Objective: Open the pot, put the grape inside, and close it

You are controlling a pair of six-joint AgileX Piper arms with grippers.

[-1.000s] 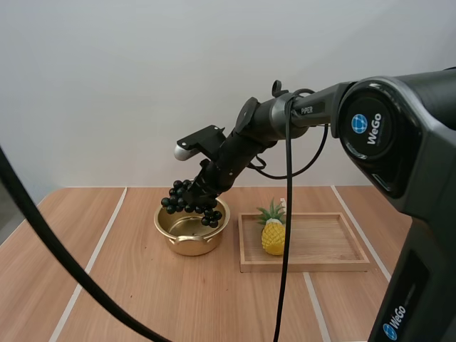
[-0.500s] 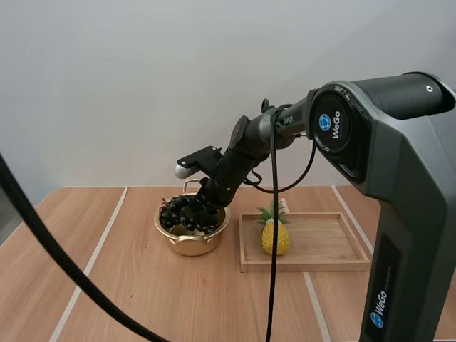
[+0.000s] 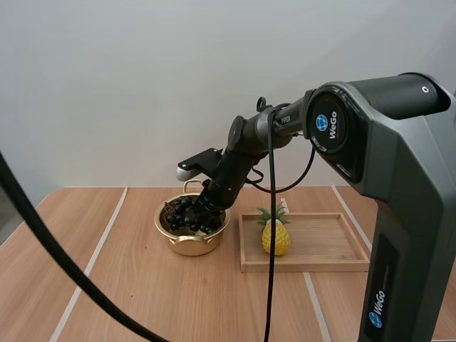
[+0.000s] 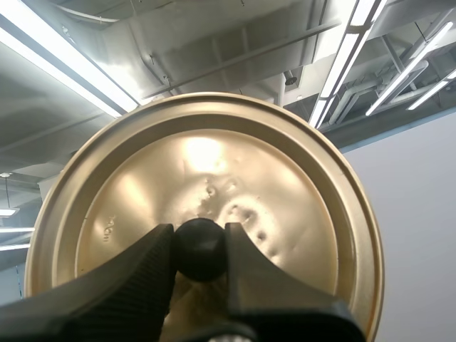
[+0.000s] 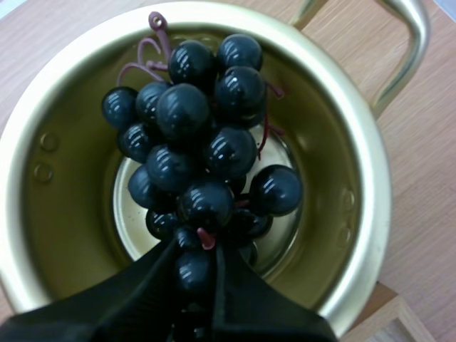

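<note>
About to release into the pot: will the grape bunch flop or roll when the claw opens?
Likely floppy: the grape bunch sags on thin stems from the right claw. Probably won't roll out, since the pot wall surrounds it. Glossy berries may slip.

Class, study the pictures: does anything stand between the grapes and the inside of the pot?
Nothing visible does. The lid is off, clamped in the left jaws, and the grapes hang inside the open pot from the right jaws.
</note>
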